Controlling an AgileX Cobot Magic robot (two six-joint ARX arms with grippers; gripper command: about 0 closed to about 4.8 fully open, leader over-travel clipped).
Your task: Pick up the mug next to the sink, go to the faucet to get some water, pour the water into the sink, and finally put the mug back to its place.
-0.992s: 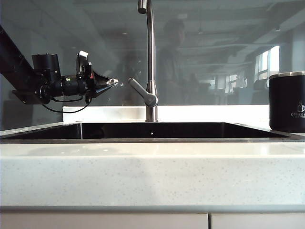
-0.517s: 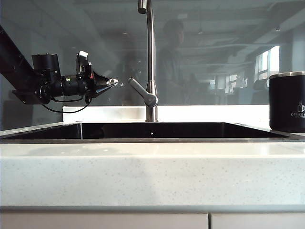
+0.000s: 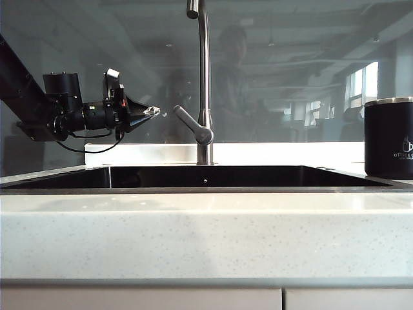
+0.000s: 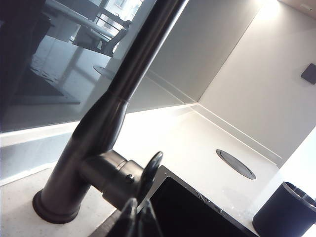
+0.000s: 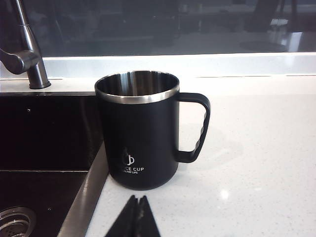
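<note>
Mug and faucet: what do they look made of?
Mug: apparently metal, matte black coating outside, bare shiny steel-like rim and interior showing reflections. Faucet: looks like brushed steel, soft sheen down the stem and lever. Left gripper, shut, hangs beside the lever; right gripper, shut, sits before the mug.

faucet [image 3: 204, 84] behind sink [image 3: 206, 177] | mug [image 3: 388, 137] right, on counter [image 3: 193, 232] | left hand [image 3: 153, 111] left of faucet

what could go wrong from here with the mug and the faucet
The mug stands upright right at the sink edge, so a nudge from the shut right gripper might tip it in. The shut left gripper hangs beside the faucet lever and could knock it.
</note>
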